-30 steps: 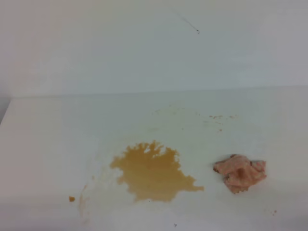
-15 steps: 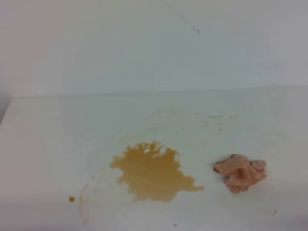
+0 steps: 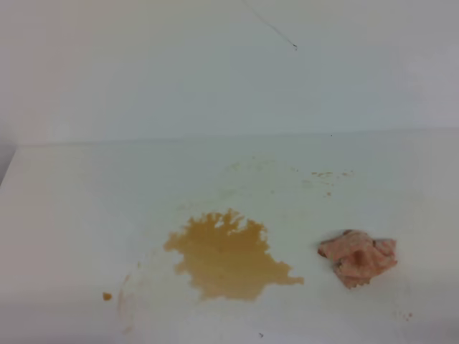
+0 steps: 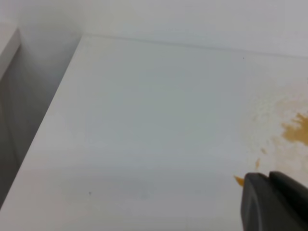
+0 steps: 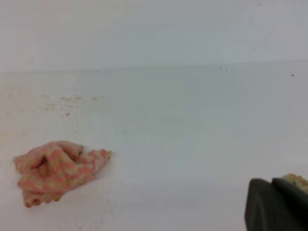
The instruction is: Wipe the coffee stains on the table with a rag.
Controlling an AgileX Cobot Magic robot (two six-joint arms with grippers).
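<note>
Landmark: the big tan-brown blotch of the coffee stains (image 3: 228, 256), lying on the white counter (image 3: 72, 215); every place below is taken from it.
Change over the last second: none that I can find; blotch and rag lie just where they lay in the two earlier high views, and no arm has come into that view; so, as I judge it, wiping has not begun.
Left of the blotch: one small orange-brown speck (image 3: 107, 296) and a faint curved smear beside it; bare white counter beyond.
Left hand (image 4: 276, 202): only a dark corner shows at the lower right of its own wrist view, hanging just left of the blotch's ragged edge (image 4: 294, 132); the two dark parts look pressed together, and the tips are in frame, side by side, so it looks closed; nothing seen in it.
Behind the blotch, to the right: a thin scatter of specks (image 3: 323, 174) toward the counter's back edge.
Right of the blotch: the rag (image 3: 358, 257), a crumpled salmon-pink wad, near but apart, touched by nothing.
Right hand (image 5: 279, 204): well right of the rag (image 5: 57, 168), closed and empty; the rag lies clear of it.
Meaning for the task: all stains remain; the rag must first be picked up, likely by the right hand, which would need to open.
</note>
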